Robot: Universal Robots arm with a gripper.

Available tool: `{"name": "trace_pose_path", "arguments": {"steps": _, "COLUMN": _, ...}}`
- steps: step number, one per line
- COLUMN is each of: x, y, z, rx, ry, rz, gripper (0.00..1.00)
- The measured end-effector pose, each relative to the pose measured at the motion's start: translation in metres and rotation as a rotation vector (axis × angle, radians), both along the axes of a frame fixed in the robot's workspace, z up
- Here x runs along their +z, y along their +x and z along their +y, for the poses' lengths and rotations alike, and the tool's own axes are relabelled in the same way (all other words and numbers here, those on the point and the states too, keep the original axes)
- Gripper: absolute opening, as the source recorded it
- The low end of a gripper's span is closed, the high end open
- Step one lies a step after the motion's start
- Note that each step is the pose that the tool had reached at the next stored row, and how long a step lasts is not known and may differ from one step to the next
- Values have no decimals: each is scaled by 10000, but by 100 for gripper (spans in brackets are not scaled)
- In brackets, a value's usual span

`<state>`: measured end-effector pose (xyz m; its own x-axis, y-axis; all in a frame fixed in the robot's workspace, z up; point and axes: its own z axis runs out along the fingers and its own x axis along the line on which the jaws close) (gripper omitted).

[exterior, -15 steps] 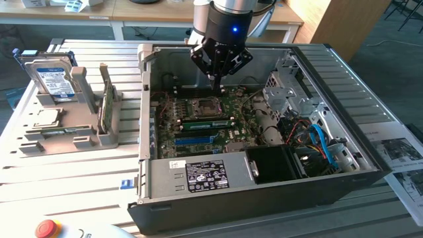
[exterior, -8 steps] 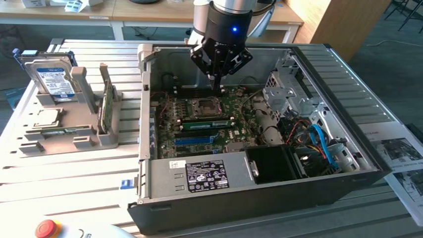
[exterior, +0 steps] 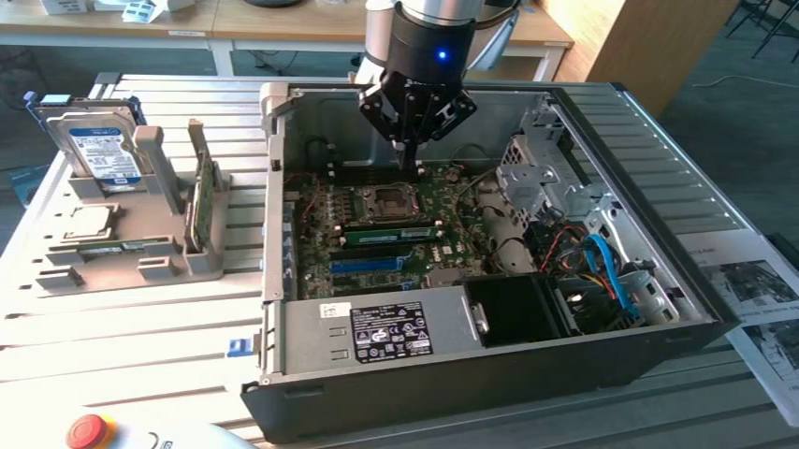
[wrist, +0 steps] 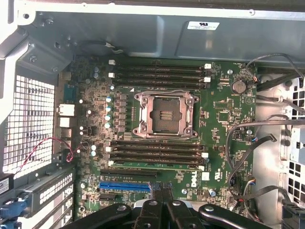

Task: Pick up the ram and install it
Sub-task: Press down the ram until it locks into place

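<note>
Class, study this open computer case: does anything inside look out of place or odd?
The processor socket sits bare, no chip or cooler fitted, and a memory slot beside it holds a green RAM stick. Nothing appears spilled or broken.

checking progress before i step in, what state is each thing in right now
gripper: shut, empty, over the motherboard
cpu socket: empty
ram: looks seated upright beside the cpu socket
computer case: side open
hard drive: upright in its holder
</note>
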<state>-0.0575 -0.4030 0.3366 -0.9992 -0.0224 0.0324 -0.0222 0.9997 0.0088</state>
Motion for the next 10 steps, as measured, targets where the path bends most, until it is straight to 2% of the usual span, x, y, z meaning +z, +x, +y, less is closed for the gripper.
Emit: {"name": "trace_pose_path", "arguments": {"steps": 10, "x": 0, "y": -1, "z": 0, "rx": -1, "ry": 20, "rz": 0, "gripper": 10}}
